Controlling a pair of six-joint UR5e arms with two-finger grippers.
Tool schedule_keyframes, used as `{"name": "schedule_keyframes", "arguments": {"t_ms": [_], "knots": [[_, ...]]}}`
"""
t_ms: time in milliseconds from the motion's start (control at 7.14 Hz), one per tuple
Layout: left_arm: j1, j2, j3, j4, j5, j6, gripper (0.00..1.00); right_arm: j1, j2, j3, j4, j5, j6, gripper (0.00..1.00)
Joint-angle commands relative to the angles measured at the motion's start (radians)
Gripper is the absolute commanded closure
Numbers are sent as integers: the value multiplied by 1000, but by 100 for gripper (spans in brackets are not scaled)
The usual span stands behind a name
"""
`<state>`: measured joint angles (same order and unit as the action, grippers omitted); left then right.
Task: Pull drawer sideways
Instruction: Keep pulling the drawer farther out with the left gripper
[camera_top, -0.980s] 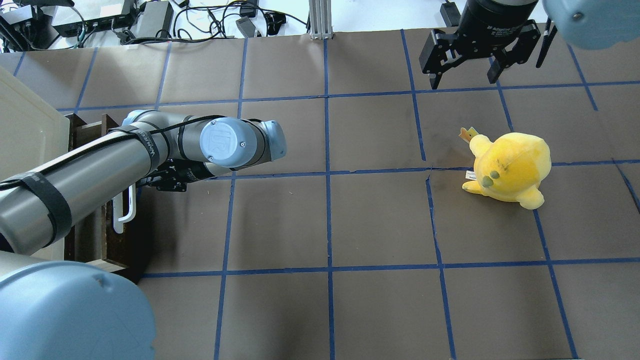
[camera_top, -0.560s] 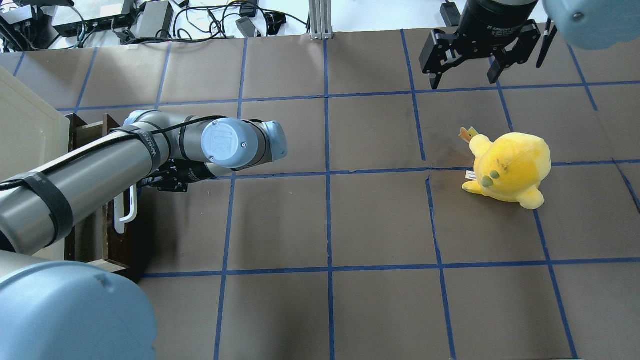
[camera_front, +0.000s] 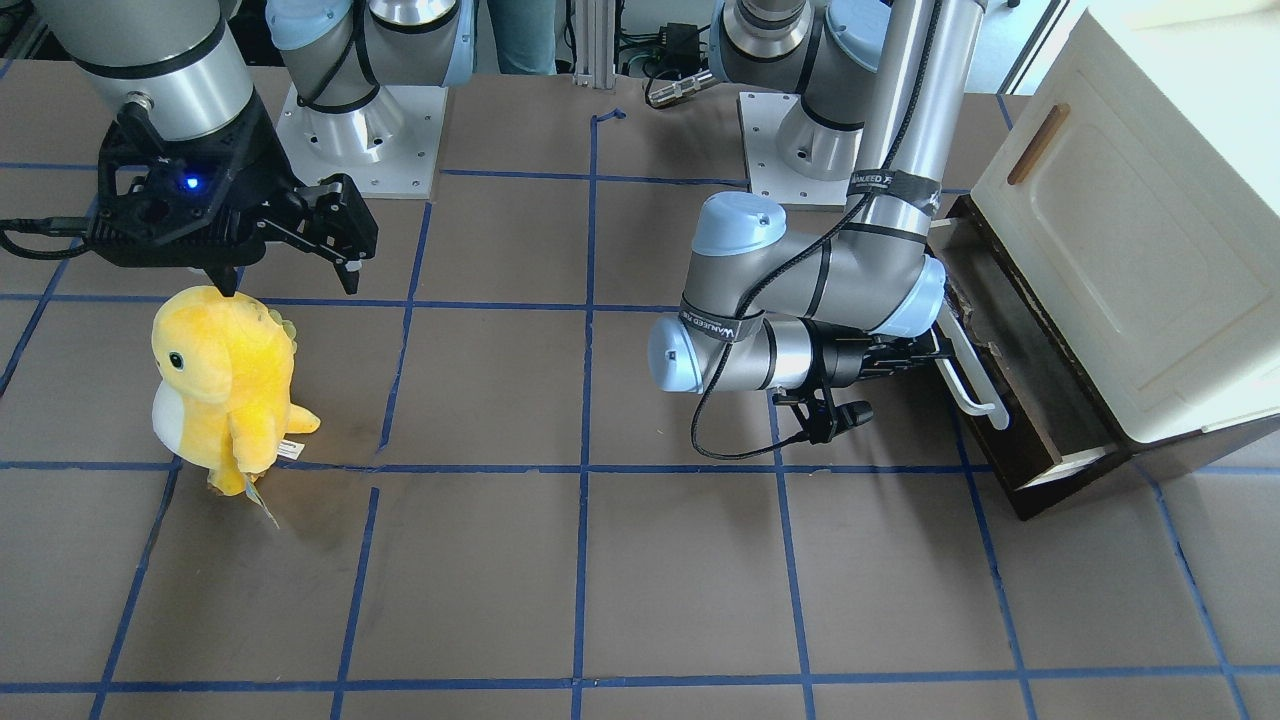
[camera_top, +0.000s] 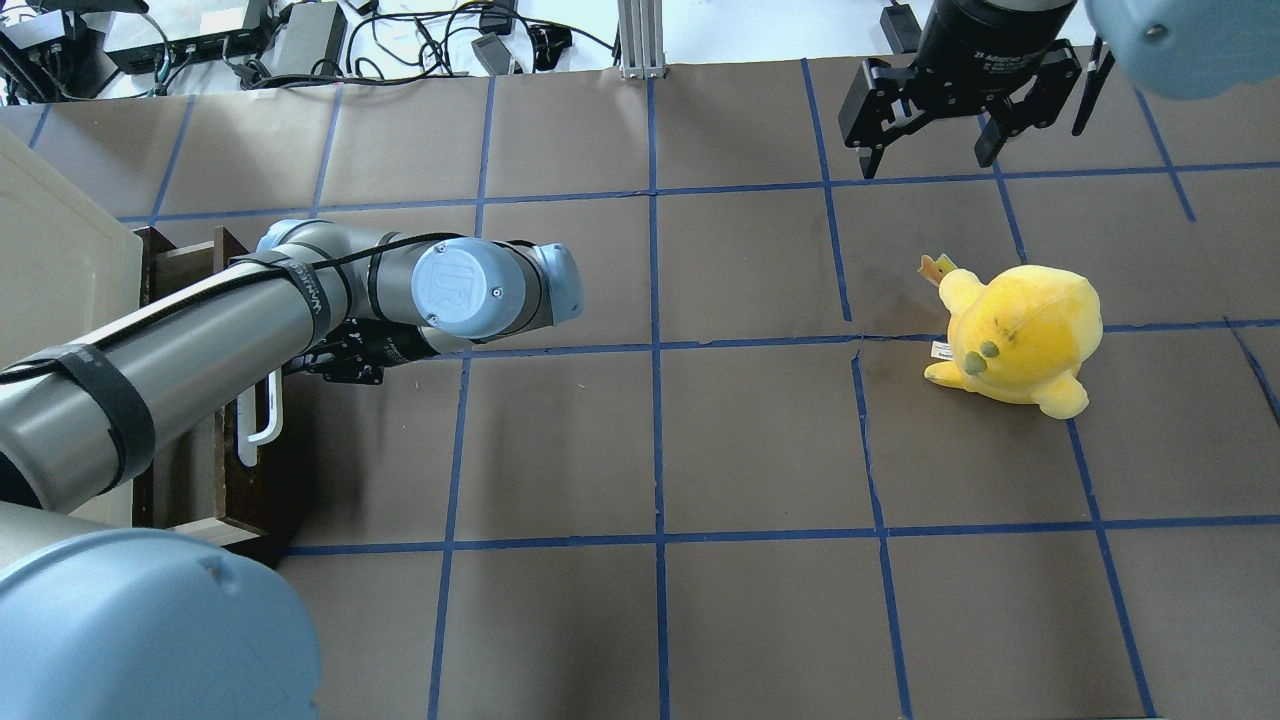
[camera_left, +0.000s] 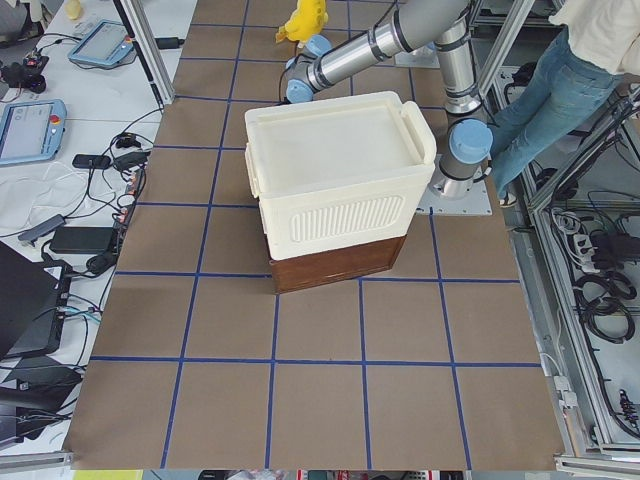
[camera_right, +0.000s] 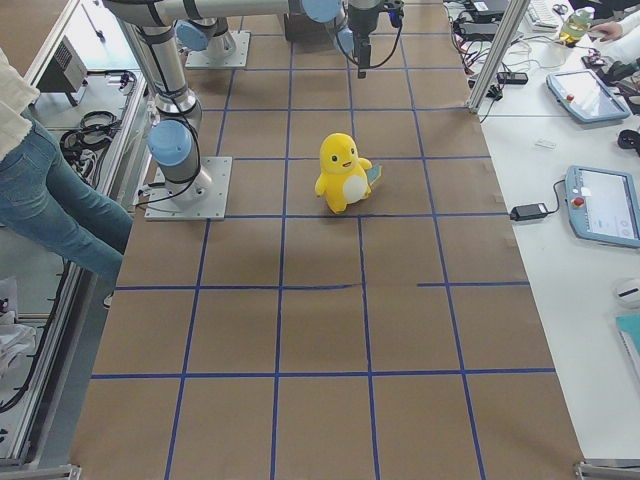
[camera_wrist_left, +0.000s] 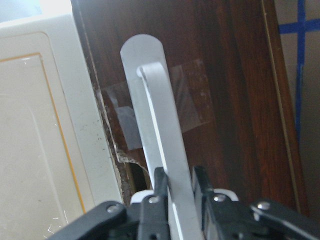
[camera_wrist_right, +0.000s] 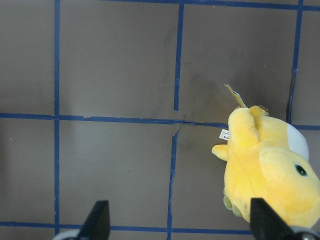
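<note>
Left claw (camera_wrist_left: 179, 176) pinches white handle (camera_wrist_left: 154, 110) of drawer (camera_wrist_left: 227, 95) on brown, blue-taped table (camera_top: 760, 450).

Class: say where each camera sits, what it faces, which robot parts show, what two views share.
Front-facing: across the table, facing the robot; left arm, right arm, drawer, plush toy.
Overhead: behind robot, looking down; left arm, right gripper.
Exterior left: table's left end; cabinet, left arm.
Exterior right: table's right end; plush toy, right arm.
Left wrist: faces handle, left gripper shut on it.
Right wrist: looks down on plush toy; fingertips.
Shared: overhead and front-facing show the drawer.
</note>
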<state>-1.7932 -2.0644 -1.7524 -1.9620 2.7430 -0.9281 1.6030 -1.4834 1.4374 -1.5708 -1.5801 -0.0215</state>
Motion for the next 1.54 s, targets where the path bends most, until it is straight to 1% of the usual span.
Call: {"name": "schedule_keyframes", "arguments": {"t_ms": [0, 1400], "knots": [[-2, 0, 2, 0, 0, 2, 84, 0, 0, 0, 0, 0, 0, 0], [-20, -2, 4, 3, 0, 2, 84, 0, 0, 0, 0, 0, 0, 0]]}}
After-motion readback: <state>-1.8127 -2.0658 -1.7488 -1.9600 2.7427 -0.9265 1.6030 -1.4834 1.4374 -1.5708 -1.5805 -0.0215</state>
